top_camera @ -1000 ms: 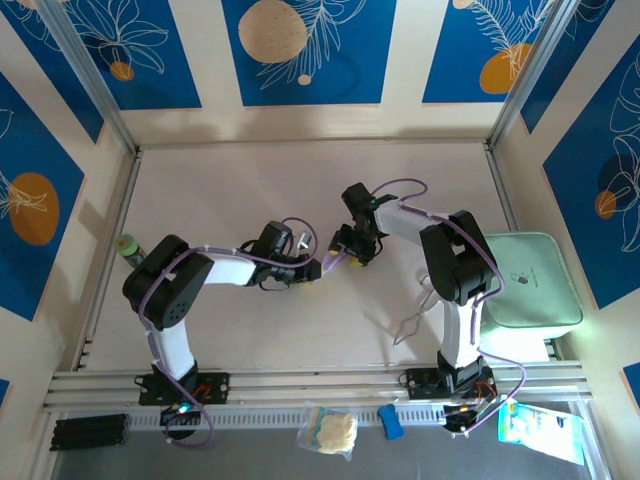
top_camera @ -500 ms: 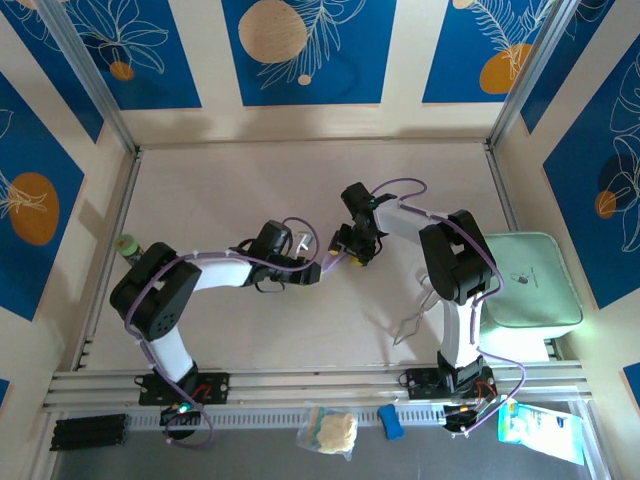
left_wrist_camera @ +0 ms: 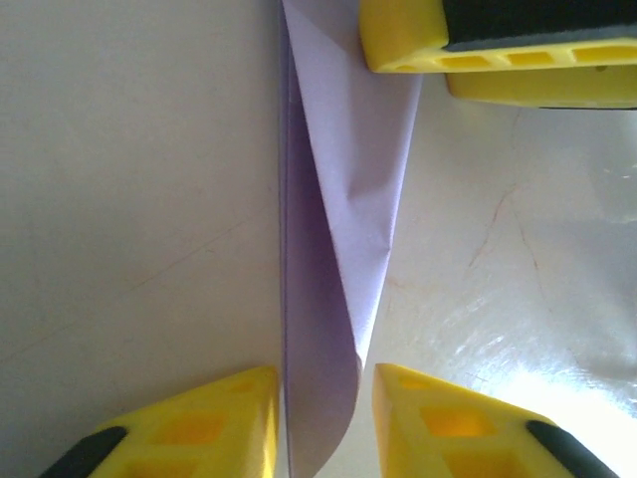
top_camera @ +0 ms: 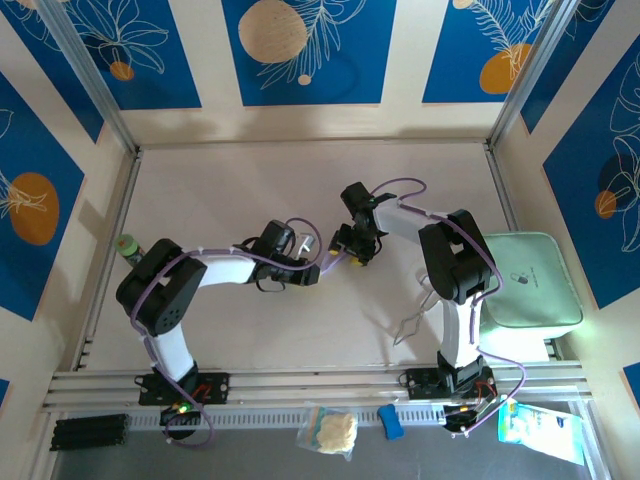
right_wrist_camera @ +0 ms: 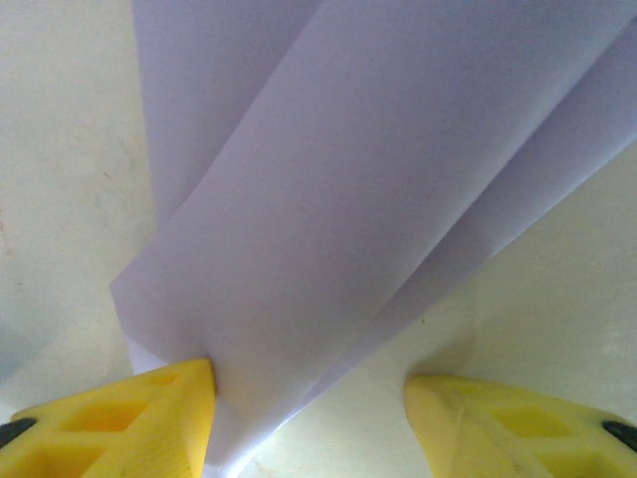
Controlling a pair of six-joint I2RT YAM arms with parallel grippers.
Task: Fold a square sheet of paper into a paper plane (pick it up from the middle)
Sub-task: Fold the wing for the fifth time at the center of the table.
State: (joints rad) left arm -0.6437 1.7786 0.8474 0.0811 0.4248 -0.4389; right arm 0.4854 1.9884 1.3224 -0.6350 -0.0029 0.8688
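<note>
pale mint-green tray (top_camera: 545, 300) sits at the right edge of the frame. small green-capped bottle (top_camera: 127, 245) is over at the left edge of the table (top_camera: 220, 190). thin wire thing (top_camera: 410, 322), maybe tongs, lies lower right of centre. along the bottom: a black strip (top_camera: 88, 432), a clear bag (top_camera: 330, 432) of something yellowish, a blue bit (top_camera: 391, 421), a printed packet (top_camera: 545, 430).

**Robot lab test cell, top view.** A pale table (top_camera: 230, 190) is enclosed by wall panels (top_camera: 300, 50) printed w/ blue leaf motifs and framed by aluminium posts (top_camera: 95, 85). The left arm (top_camera: 225, 268) & right arm (top_camera: 455, 262) are bolted to extrusion rails (top_camera: 320, 378) at the near edge. A slotted cable duct (top_camera: 260, 415) is run alongside.
</note>
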